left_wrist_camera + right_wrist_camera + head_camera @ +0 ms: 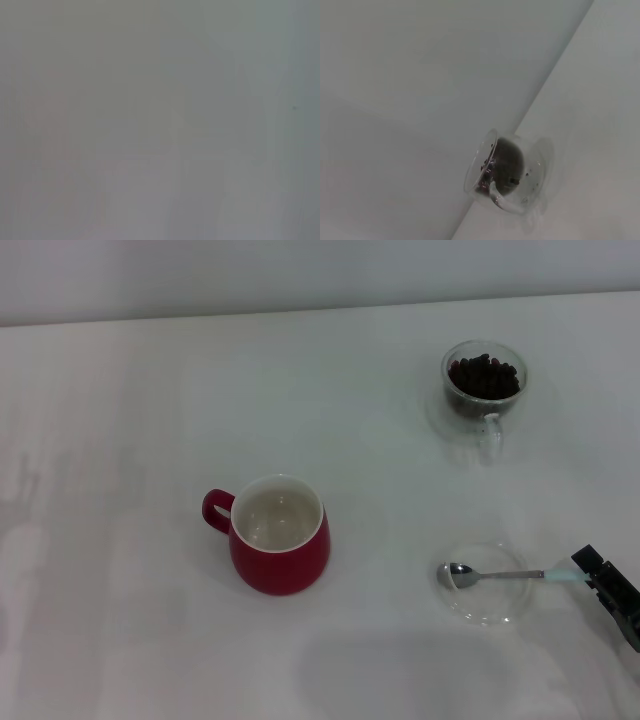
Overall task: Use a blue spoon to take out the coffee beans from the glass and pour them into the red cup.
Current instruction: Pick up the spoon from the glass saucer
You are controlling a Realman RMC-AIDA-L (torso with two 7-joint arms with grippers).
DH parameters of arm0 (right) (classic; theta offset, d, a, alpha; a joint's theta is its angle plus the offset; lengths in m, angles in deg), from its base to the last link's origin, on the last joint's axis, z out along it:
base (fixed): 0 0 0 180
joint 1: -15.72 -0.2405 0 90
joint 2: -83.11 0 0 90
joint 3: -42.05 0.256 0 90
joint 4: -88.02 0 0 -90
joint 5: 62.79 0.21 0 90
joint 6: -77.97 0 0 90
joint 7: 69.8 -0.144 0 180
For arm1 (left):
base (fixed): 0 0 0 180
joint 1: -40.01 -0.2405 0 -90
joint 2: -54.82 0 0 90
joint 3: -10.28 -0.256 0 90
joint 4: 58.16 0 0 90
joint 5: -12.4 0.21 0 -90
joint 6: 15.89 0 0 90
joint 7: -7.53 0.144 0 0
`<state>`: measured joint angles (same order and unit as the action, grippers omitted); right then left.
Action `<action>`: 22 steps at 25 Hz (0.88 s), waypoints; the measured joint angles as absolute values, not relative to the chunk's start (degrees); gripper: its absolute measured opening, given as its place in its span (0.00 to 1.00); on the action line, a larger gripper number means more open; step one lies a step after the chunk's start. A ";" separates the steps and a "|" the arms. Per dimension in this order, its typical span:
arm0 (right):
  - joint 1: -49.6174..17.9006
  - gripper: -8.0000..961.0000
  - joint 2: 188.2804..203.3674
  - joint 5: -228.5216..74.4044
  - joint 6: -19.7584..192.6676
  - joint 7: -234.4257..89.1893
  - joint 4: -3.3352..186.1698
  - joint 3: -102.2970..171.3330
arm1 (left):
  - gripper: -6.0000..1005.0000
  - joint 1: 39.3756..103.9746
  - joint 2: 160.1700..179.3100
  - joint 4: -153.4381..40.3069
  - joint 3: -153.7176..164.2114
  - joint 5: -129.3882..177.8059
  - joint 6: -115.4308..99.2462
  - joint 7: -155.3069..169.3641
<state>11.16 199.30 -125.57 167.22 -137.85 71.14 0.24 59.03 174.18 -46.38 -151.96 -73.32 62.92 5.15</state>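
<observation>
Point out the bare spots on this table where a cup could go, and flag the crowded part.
Bare: the whole stretch left of the red cup, and the wide gap between it and the glass of coffee beans. Crowded: the near right corner, where the right gripper meets the blue spoon on the glass saucer.

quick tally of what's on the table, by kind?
Cups: 2, the red cup and the glass holding the coffee beans
Spoons: 1, the blue spoon
Saucers: 1, the clear glass saucer under the spoon
Total: 4, counting the beans as contents; the right gripper is at the spoon handle.
</observation>
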 joint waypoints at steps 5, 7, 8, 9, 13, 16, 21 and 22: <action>11.23 0.52 199.30 -125.56 167.57 -138.00 71.15 -0.08 | 0.81 59.10 174.18 -46.39 -151.96 -73.38 62.84 5.15; 11.27 0.51 199.30 -125.54 167.58 -138.03 71.15 -0.13 | 0.81 59.14 174.18 -46.43 -151.96 -73.39 62.83 5.16; 11.32 0.51 199.30 -125.54 167.58 -138.03 71.15 -0.15 | 0.81 59.15 174.18 -46.45 -151.96 -73.38 62.82 5.15; 11.37 0.51 199.30 -125.54 167.59 -138.03 71.15 -0.16 | 0.81 59.16 174.18 -46.46 -151.96 -73.37 62.80 5.16; 11.51 0.49 199.30 -125.54 167.64 -138.10 71.15 -0.16 | 0.81 59.18 174.18 -46.47 -151.96 -73.34 62.72 5.16; 11.38 0.46 199.30 -126.09 167.71 -138.23 71.11 -0.03 | 0.81 59.24 174.18 -46.48 -151.96 -73.32 62.71 5.16; 11.19 0.46 199.21 -127.05 167.77 -139.43 71.51 0.17 | 0.81 59.40 174.17 -46.59 -151.96 -73.24 62.69 5.15; 11.19 0.46 199.21 -127.06 167.78 -139.54 71.51 0.21 | 0.80 59.42 174.13 -46.63 -151.96 -73.21 62.68 5.15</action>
<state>11.19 199.21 -127.06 167.78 -139.54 71.51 0.21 59.42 174.13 -46.63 -151.96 -73.21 62.68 5.15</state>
